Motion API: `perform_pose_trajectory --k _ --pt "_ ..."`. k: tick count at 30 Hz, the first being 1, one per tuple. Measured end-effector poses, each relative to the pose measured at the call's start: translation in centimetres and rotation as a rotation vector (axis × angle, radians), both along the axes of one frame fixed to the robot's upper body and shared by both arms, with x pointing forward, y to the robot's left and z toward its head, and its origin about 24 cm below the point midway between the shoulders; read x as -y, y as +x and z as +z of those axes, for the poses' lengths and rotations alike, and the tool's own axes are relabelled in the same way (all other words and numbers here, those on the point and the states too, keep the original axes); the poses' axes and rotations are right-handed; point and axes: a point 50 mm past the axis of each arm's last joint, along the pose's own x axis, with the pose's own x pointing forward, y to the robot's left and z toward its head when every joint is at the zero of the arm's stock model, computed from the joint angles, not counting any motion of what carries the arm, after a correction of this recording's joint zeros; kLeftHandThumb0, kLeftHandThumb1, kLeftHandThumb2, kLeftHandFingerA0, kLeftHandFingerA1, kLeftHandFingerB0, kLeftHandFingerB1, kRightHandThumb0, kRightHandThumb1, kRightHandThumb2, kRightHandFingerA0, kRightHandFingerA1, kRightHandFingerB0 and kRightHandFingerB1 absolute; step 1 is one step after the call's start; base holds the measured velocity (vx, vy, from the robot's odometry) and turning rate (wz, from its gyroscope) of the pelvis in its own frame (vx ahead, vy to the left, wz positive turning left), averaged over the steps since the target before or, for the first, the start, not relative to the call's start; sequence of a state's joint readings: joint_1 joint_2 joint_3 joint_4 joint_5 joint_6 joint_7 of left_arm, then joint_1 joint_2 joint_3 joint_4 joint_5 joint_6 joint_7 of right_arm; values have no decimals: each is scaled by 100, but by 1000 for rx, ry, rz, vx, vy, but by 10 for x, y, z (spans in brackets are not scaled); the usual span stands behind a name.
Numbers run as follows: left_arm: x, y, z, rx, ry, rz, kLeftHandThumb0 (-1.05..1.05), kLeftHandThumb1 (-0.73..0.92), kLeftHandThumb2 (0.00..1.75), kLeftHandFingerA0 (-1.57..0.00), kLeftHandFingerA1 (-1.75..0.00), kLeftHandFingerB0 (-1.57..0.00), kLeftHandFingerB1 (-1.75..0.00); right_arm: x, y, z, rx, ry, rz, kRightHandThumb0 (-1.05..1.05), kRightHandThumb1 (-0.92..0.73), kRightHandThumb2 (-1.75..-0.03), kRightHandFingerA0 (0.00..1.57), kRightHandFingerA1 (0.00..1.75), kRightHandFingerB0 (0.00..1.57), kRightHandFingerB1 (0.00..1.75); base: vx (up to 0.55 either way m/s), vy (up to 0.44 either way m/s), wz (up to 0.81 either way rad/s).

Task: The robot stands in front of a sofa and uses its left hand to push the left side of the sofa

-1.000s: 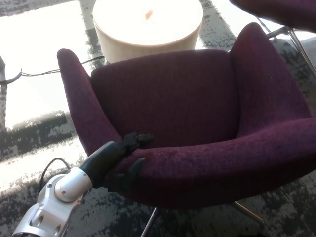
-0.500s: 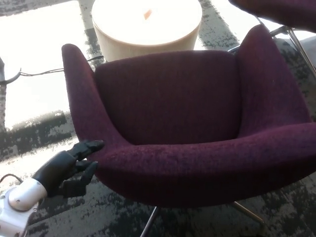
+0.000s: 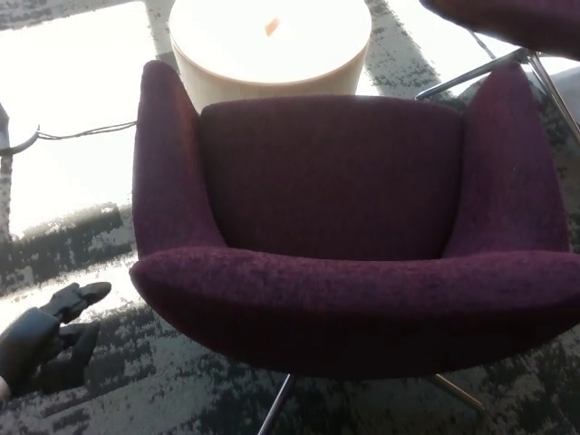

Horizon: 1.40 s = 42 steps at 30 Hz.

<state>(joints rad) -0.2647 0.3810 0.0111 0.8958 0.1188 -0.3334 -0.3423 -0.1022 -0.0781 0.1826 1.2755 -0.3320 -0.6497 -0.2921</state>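
Note:
A dark purple upholstered sofa chair [image 3: 344, 245] fills the middle of the head view, its curved front rim towards me and its left armrest [image 3: 163, 163] rising at picture left. My black left hand [image 3: 45, 340] hangs low at the bottom left corner, clear of the chair, with its fingers [image 3: 82, 294] spread apart and nothing in them. A gap of floor lies between the hand and the chair's left side. My right hand does not show.
A round cream table [image 3: 270, 45] stands behind the chair. A second purple chair [image 3: 517, 18] with metal legs [image 3: 471, 74] is at the top right. A black cable [image 3: 82, 134] runs across the bright floor at left. Thin chair legs [image 3: 276, 408] show below the seat.
My left hand has drawn back down and to the left, off the chair's front left rim. The chair has swung round, its left side now further away and its right side nearer.

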Motion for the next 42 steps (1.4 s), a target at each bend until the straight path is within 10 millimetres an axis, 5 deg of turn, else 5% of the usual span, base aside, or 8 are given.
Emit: perform_pose_trajectory --k 15,23,24,28,29,31,39,42 --pt "14 -94 -73 -194 -191 134 -85 92 79 -12 -30 -10 -26 1 -21 -8 -59 -3 7 -65 -84 -65 59 45 54 42 0 0 0" --pt "21 -128 -89 -226 -235 197 -80 92 81 -10 -31 -9 -27 1 -27 -11 -77 -4 6 -63 -84 -65 59 44 53 41 0 0 0" --pt "22 -130 -90 -229 -238 200 -35 55 114 0 -49 0 -48 1 -28 -11 -79 -4 6 -62 -84 -66 60 45 54 42 0 0 0" --pt "23 -146 -95 -238 -246 237 -76 92 81 -9 -33 -7 -29 0 -30 -12 -85 -3 5 -61 -84 -65 61 47 55 43 0 0 0" --pt "23 -151 -97 -246 -244 243 -76 83 119 -13 -49 0 -40 1 -32 -12 -89 -4 4 -61 -84 -65 61 46 54 42 0 0 0" --pt "22 -165 -100 -270 -221 257 -33 61 116 0 -48 0 -49 0 -38 -14 -102 -3 1 -61 -83 -65 61 45 55 42 0 0 0" --pt "17 -192 -106 -317 -97 269 -71 92 77 -20 -35 -14 -32 -4 -45 -17 -122 5 1 -62 -84 -65 58 46 53 42 0 0 0" --pt "15 -194 -106 -314 -46 251 -34 58 115 0 -48 0 -48 -5 -47 -18 -127 5 7 -61 -84 -65 60 47 53 43 0 0 0"
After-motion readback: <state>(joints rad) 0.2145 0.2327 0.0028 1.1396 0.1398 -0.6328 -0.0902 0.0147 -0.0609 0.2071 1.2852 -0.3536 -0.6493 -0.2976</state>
